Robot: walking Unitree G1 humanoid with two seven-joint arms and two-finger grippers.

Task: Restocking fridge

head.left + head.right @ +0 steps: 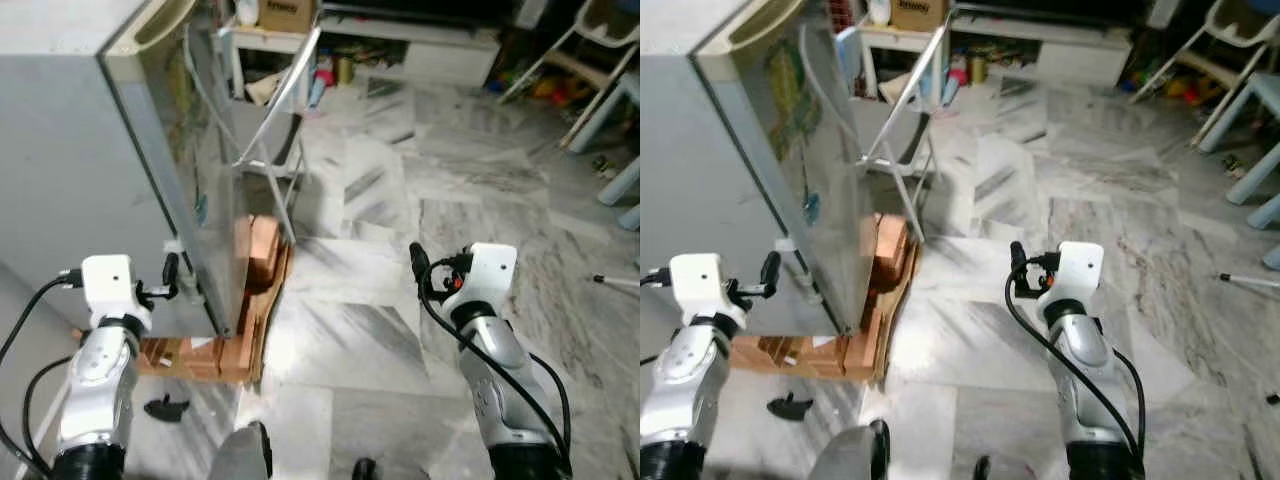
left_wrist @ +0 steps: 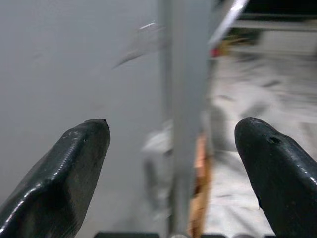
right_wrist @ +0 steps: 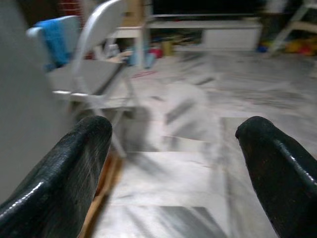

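**Both arms raised at the corner of the grey fridge**

The left gripper (image 2: 171, 144) is held up close to the fridge (image 1: 70, 160), its jaws spread wide and empty, pointing at the vertical front corner edge of the cabinet. The right gripper (image 3: 173, 144) is raised over open floor, well apart from the fridge, jaws also wide and holding nothing.

The fridge is a tall grey cabinet with a pale cream top edge, standing at the robot's left. Its side face carries what look like stickers or magnets, too blurred to read. At its foot lie brick-like blocks on a flat sheet, orange-brown, pressed against the base and jutting out onto the floor. A small black object (image 1: 167, 407) lies on the floor near the left arm.

The marble floor (image 1: 400, 250), white with grey veins, is open ahead and to the right. Just beyond the fridge stands a folding metal chair (image 1: 902, 130). Farther back are a low white cabinet (image 1: 440, 50), a cardboard box (image 1: 285, 14) on a white shelf unit, and pale plastic chairs (image 1: 610, 60) at the far right.
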